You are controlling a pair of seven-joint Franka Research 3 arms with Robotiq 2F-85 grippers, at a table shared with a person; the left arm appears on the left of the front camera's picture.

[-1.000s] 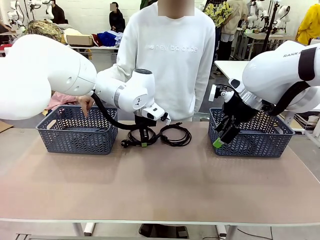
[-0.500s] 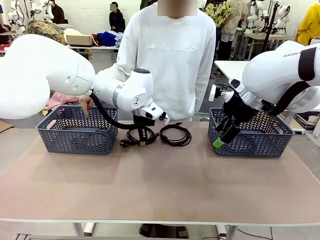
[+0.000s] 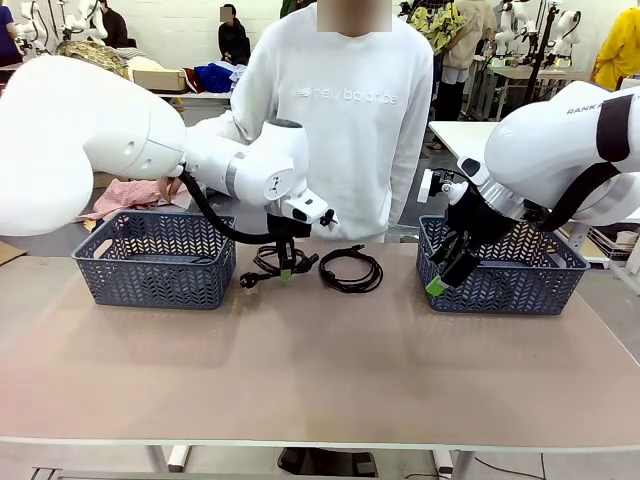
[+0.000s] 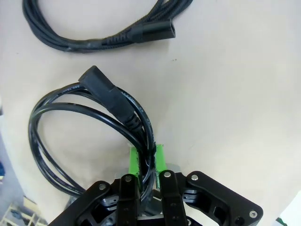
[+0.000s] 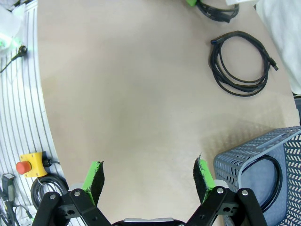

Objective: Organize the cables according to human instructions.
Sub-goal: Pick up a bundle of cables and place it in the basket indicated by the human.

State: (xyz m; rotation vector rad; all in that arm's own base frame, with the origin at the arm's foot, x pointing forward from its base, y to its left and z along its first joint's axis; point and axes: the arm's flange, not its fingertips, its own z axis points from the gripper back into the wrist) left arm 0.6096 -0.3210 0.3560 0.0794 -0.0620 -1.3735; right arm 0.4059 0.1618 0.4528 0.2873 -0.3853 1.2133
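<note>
**Front view.** The left basket has its inside screened by its own near wall, so I cannot tell its contents. The right basket has its near-left corner covered by the right arm, and its inside is not readable either. The left claw points down over the far middle of the worktop. It is pinched almost closed on the held coil, a black cable loop whose plug trails toward the left basket. I cannot tell whether that coil rests on the worktop or hangs clear of it. The second coil lies flat just to its right, not touching it. The right claw hangs before the right basket's left end, jaws spread wide and gripping nothing. A person's hand shows behind the left basket.

**Left wrist view.** The green pads squeeze a few strands of the held coil. One chunky connector lies across the loop. The second coil is cut off by the top edge.

**Right wrist view.** The right claw is fully spread over bare worktop, touching nothing. The second coil lies far ahead. The held coil is clipped by the top edge. The right basket sits at lower right, partly out of frame. Inside it is a third cable, of which one arc is visible.
</note>
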